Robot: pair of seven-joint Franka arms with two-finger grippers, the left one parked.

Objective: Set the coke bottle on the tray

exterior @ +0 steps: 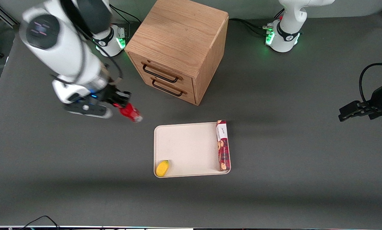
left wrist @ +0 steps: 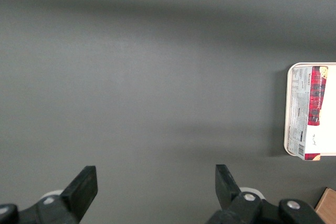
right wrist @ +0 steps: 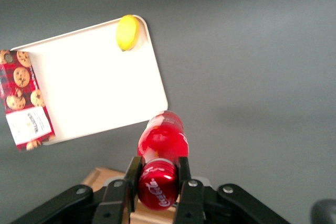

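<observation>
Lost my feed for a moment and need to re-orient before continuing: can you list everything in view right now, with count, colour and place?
coke bottle: one, red, held in the end effector above the table, not yet over the tray, toward the working arm's end.
tray: one, cream-white, on the table, nearer the front camera than the cabinet.
cookie box: one, red-patterned, lying on the tray along its edge toward the parked arm's end.
yellow object: one, yellow, in the tray's corner nearest the front camera, toward the working arm's end.
drawer cabinet: one, wooden, two dark handles, on the table.
table: one, dark grey.
end effector: one, black, closed on the bottle.
</observation>
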